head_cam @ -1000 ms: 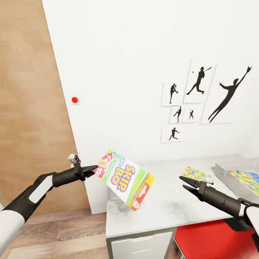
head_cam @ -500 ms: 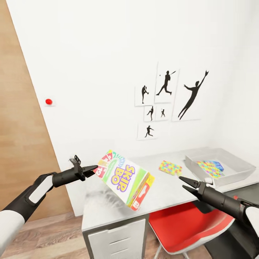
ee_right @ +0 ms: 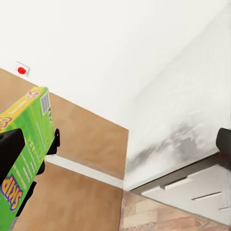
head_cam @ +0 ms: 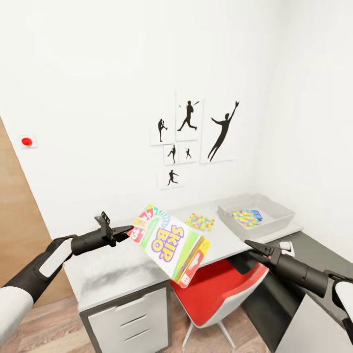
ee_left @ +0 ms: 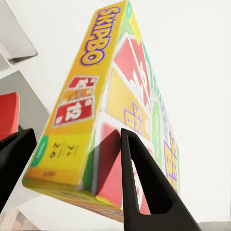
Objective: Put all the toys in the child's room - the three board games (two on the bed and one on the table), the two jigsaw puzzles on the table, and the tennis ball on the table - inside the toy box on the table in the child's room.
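My left gripper (head_cam: 125, 230) is shut on one corner of the white, green and red Skip-Bo board game (head_cam: 169, 245), held tilted in the air over the table's (head_cam: 113, 272) near end. In the left wrist view its fingers (ee_left: 139, 183) clamp the box (ee_left: 110, 110). My right gripper (head_cam: 250, 247) hangs open and empty above the red chair; its fingers (ee_right: 10, 151) stand wide apart. The toy box (head_cam: 282, 212) sits at the table's far right with one jigsaw puzzle (head_cam: 243, 218) and a blue board game (head_cam: 255, 214) inside. Another jigsaw puzzle (head_cam: 200, 221) lies on the table beside it. The tennis ball and the bed are out of view.
A red chair (head_cam: 220, 291) is tucked under the table beside white drawer fronts (head_cam: 130, 314). A lower dark cabinet (head_cam: 299, 247) adjoins the table on the right. Black athlete pictures (head_cam: 189, 132) hang on the white wall. A wooden panel (head_cam: 19, 230) stands at the left.
The camera has swung right, so the table, toy box and pictures have slid left in the picture. Both arms keep their pose and the left gripper still holds the Skip-Bo box.
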### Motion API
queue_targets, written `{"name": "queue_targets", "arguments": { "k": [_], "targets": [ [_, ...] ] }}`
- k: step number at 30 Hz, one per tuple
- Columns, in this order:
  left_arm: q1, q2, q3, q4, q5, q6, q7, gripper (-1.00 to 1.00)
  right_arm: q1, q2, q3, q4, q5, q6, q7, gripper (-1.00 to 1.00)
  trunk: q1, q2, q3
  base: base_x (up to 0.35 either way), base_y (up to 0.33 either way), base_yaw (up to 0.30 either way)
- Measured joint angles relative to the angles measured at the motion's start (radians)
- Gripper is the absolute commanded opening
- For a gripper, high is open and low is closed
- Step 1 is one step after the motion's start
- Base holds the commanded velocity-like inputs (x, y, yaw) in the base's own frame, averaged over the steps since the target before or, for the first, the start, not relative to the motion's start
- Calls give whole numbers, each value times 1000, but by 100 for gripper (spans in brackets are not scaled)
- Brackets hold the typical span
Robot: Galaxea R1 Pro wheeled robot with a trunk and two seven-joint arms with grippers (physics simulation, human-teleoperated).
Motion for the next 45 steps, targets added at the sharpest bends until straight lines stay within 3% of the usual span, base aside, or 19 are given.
{"name": "queue_targets", "arguments": {
  "k": [11, 15, 31, 39, 45],
  "targets": [
    [1, 0, 0, 0, -1, -2, 0, -100, 0, -1, -3, 0, -1, -2, 0, 100, -1, 0, 11, 25, -271, -243],
    [1, 0, 0, 0, -2, -3, 0, -100, 0, -1, -2, 0, 1, -42, 1, 100, -1, 0, 15, 175, -198, -243],
    [9, 2, 1, 0, 4, -3, 0, -100, 2, 0, 7, 4, 5, -84, -1, 100, -1, 0, 30, 84, -17, -243],
    [9, 2, 1, 0, 5, -3, 0, -100, -7, -11, 0, 155, 9, -118, 0, 100, 0, 0, 38, 63, 0, -243],
    [13, 3, 3, -1, 8, -2, 0, -100, -10, -13, 2, 176, 9, -133, 3, 100, 0, 0, 42, 3, 0, -124]
  ]
}}
